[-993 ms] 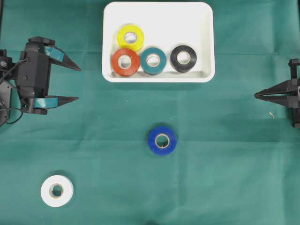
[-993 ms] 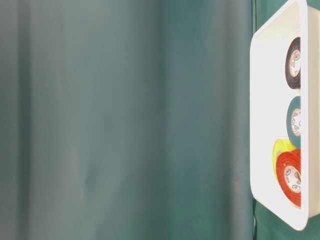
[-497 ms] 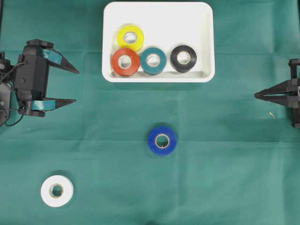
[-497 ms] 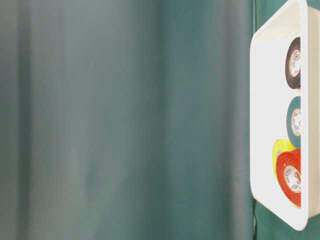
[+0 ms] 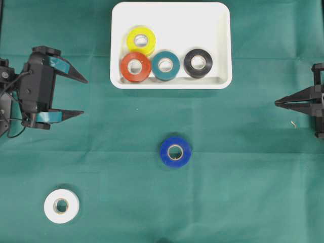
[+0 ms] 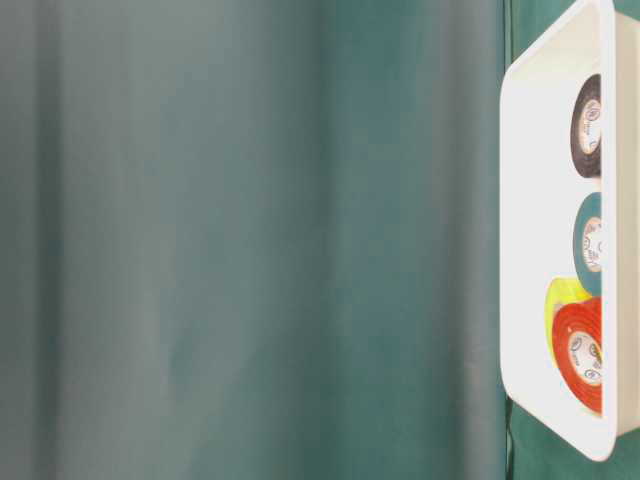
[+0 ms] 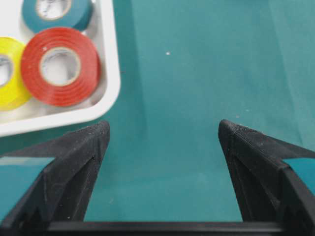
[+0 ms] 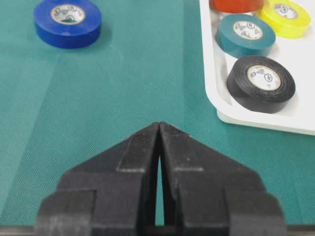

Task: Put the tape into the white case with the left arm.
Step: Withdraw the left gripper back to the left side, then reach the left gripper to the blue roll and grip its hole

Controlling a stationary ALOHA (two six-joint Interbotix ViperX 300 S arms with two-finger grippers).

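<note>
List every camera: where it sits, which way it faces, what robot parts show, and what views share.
Overhead: straight down on the white case, both grippers at the edges.
Table-level: sideways along the cloth, the case at right; no robot.
Left wrist: behind the open left gripper, toward the case corner.
Right wrist: behind the shut right gripper; blue tape.
All share the red tape.

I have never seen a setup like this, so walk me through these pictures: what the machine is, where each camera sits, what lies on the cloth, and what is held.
Two black robot arms work over a green cloth. One camera looks straight down, one sits sideways at table level, and one rides on each wrist.

The left gripper, with teal bands, stands open and empty. The right gripper is shut and empty.

The white rectangular plastic case holds four tape rolls: yellow, red, teal and black. A blue tape roll and a white tape roll lie on the cloth outside it. Nothing is held.
</note>
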